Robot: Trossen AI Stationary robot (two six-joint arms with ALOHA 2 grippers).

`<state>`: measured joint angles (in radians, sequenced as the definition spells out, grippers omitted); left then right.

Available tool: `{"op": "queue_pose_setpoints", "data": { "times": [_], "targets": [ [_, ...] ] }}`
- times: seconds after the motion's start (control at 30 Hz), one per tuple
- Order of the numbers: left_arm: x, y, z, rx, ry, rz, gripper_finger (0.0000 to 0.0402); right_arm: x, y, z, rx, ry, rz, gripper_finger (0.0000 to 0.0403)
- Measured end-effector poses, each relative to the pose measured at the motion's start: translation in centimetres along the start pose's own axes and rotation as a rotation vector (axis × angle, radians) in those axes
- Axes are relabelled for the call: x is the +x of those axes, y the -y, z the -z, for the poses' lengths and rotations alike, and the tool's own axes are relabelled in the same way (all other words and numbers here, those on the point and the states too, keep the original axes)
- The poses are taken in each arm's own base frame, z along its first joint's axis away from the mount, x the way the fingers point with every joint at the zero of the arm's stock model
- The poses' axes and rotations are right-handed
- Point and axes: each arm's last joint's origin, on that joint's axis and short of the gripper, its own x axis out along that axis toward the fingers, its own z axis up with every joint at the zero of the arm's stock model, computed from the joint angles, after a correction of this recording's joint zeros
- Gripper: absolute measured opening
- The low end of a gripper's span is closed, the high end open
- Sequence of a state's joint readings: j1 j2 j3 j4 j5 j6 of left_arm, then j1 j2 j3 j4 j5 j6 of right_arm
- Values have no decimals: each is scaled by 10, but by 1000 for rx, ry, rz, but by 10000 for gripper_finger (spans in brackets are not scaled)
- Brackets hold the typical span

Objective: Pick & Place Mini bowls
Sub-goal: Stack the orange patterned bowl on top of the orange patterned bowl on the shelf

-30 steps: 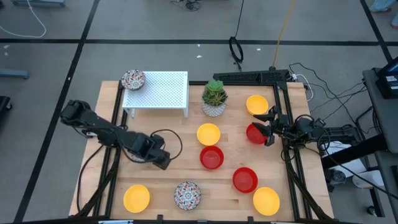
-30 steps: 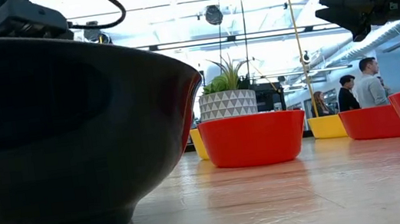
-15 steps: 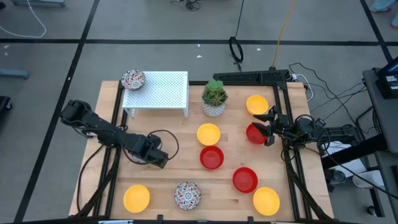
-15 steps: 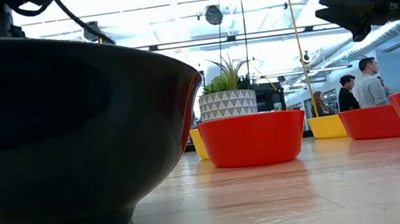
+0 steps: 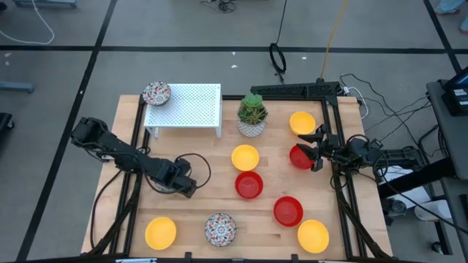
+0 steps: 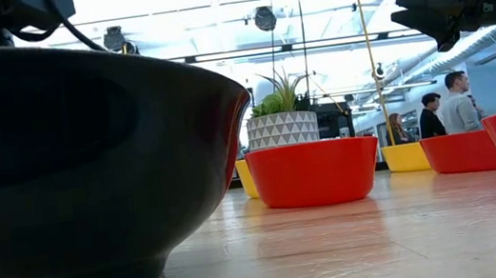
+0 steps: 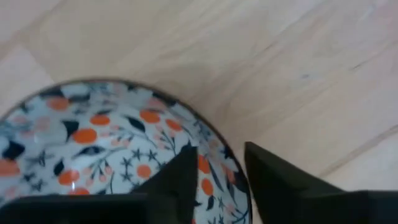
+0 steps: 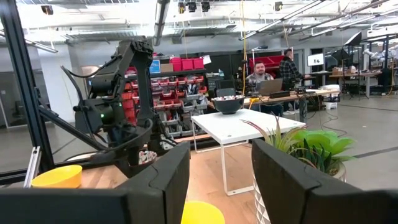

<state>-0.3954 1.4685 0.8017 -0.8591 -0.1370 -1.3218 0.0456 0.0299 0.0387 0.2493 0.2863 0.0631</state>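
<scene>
The left gripper (image 7: pixel 214 171) straddles, apparently unclamped, the rim of a white bowl (image 7: pixel 93 149) with red-blue flowers; right jaws parted.

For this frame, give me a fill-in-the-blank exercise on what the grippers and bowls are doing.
1. The left gripper straddles the rim of a ___ bowl.
2. On the white rack sits ___ patterned bowl.
3. The right gripper hangs over a ___ bowl.
4. The plant pot stands beside the ___.

Missing: patterned; one; red; rack
</scene>
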Motion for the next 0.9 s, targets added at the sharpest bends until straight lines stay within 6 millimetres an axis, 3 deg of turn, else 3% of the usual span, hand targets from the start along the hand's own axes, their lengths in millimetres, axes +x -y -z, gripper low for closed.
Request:
{"op": "queue_pose_setpoints", "data": {
  "times": [0.13,0.2,0.37,0.53,0.67,0.9],
  "targets": [
    [-1,-1,0,97,19,-11,32,0,0,0,0,0,0,160],
    [-3,-1,-1,119,24,-18,16,0,0,0,0,0,0,160],
    [-15,14,-6,200,94,53,34,0,0,0,0,0,0,160],
    [-33,33,-15,289,209,156,12,0,0,0,0,-1,0,160],
    [-48,46,-22,374,324,222,21,0,0,0,0,-2,0,160],
    [-69,53,-33,533,510,145,13,0,0,0,0,-2,0,160]
  ]
}}
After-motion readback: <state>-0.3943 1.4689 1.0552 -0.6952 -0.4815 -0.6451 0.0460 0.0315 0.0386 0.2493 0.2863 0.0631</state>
